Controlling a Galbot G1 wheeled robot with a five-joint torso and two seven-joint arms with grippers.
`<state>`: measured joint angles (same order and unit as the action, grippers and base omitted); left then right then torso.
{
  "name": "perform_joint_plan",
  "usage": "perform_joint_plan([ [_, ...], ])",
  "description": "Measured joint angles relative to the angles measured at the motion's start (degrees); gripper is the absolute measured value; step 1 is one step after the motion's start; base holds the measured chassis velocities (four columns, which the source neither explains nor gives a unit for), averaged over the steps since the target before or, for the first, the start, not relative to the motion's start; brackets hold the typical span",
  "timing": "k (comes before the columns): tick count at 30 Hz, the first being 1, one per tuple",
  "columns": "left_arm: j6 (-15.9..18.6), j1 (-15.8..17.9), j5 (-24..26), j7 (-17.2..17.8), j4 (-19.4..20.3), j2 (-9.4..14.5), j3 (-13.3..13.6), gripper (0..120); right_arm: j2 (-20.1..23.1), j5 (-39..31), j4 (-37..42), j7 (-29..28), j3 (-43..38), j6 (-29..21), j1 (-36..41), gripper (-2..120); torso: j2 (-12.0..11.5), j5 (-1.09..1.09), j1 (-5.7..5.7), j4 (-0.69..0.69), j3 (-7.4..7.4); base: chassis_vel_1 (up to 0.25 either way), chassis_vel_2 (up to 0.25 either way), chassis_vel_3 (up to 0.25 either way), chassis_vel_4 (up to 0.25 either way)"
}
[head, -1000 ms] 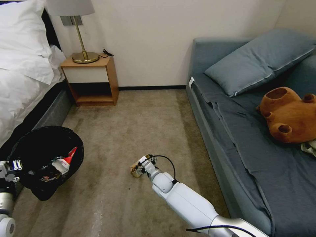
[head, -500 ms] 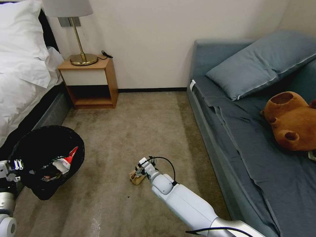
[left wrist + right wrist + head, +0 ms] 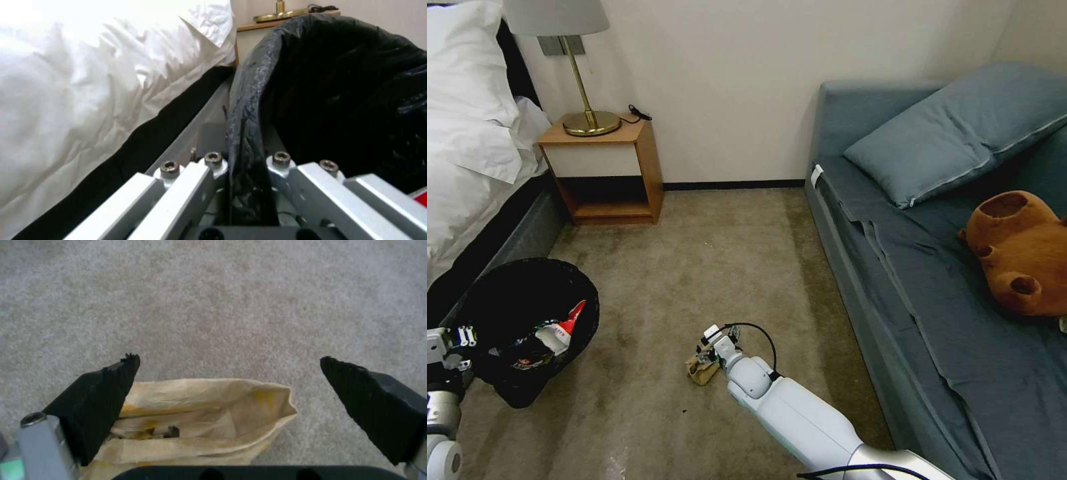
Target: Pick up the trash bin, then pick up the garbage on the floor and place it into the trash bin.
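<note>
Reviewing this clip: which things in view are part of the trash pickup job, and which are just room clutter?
Part of the job:
- trash bin, rim clamped by left gripper
- red-and-white wrapper in the bin
- brown paper bag on the carpet, between the open fingers of right gripper

Just lying about:
- plush bear
- blue pillow
- lamp
- nightstand

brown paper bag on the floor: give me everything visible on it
The brown paper bag is a small, crumpled tan bag with yellowish stains, lying on the beige carpet between the beds. Its creased mouth gapes slightly, something dark inside. The right gripper is lowered over it with fingers open, the bag between them: one black ribbed pad overlaps one end, the other pad stands clear of the other end. In the head view the bag pokes out beside the gripper, not lifted.
</note>
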<state>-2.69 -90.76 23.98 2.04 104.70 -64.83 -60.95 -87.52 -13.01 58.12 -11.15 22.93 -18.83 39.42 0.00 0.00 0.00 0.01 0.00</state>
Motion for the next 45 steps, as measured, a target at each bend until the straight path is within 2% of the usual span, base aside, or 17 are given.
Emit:
perform_joint_plan([
  [10, -0.1, -0.2, 0.2, -0.1, 0.0, 0.3, 0.0, 3, -4.6, 0.6, -5.1, 1.1, -4.0, -0.7, -0.2, 100, 0.0, 0.01, 0.00, 0.00, 0.00, 0.000, 0.000, 0.000, 0.000],
  [23, -0.1, 0.1, 0.1, -0.1, 0.5, 0.3, 0.5, 3, -4.7, 3.9, -11.9, 1.2, -6.9, 1.7, -1.9, 100, 0.0, 0.01, 0.00, -0.01, 0.00, 0.000, 0.000, 0.000, 0.000],
  [34, -0.1, 0.7, -0.1, -0.1, -0.2, 0.3, 1.2, 3, -4.7, 3.8, -14.1, 5.3, -7.2, 2.1, -1.9, 100, 0.0, 0.01, 0.00, -0.01, 0.00, 0.000, 0.000, 0.000, 0.000],
  [37, -0.1, 1.1, -0.2, 0.0, -0.8, 0.2, 1.4, 3, -4.7, 3.8, -15.0, 7.2, -7.2, 2.8, -2.0, 93, 0.0, 0.00, 0.00, -0.01, 0.00, 0.000, 0.000, 0.000, 0.000],
  [39, -0.1, 1.4, -0.3, 0.0, -1.3, 0.1, 1.7, 3, -4.7, 3.8, -15.9, 8.4, -7.3, 3.3, -2.3, 84, 0.0, 0.00, 0.00, -0.01, 0.00, 0.000, 0.000, 0.000, 0.000],
  [40, -0.1, 1.4, -0.3, 0.0, -1.3, 0.1, 1.7, 3, -4.7, 3.8, -15.9, 8.4, -7.3, 3.3, -2.3, 84, 0.0, 0.00, 0.00, -0.01, 0.00, 0.000, 0.000, 0.000, 0.000],
  [41, -0.1, 1.6, -0.4, 0.0, -1.5, 0.1, 1.8, 3, -4.6, 3.8, -16.4, 8.8, -7.3, 3.7, -2.5, 77, 0.0, 0.00, 0.00, -0.01, 0.00, 0.000, 0.000, 0.000, 0.000],
  [43, -0.1, 1.8, -0.5, 0.0, -1.6, 0.1, 1.9, 3, -4.6, 3.8, -16.8, 9.3, -7.3, 4.1, -2.6, 74, 0.0, 0.00, 0.00, -0.02, 0.00, 0.000, 0.000, 0.000, 0.000],
  [44, -0.1, 2.0, -0.6, 0.0, -1.8, 0.1, 2.0, 3, -4.6, 3.8, -17.1, 9.9, -7.3, 4.5, -2.6, 67, 0.0, 0.00, 0.00, -0.02, 0.00, 0.000, 0.000, 0.000, 0.000],
  [45, -0.1, 2.0, -0.6, 0.0, -1.8, 0.1, 2.0, 3, -4.6, 3.8, -17.1, 9.9, -7.3, 4.5, -2.6, 67, 0.0, 0.00, 0.00, -0.02, 0.00, 0.000, 0.000, 0.000, 0.000],
])
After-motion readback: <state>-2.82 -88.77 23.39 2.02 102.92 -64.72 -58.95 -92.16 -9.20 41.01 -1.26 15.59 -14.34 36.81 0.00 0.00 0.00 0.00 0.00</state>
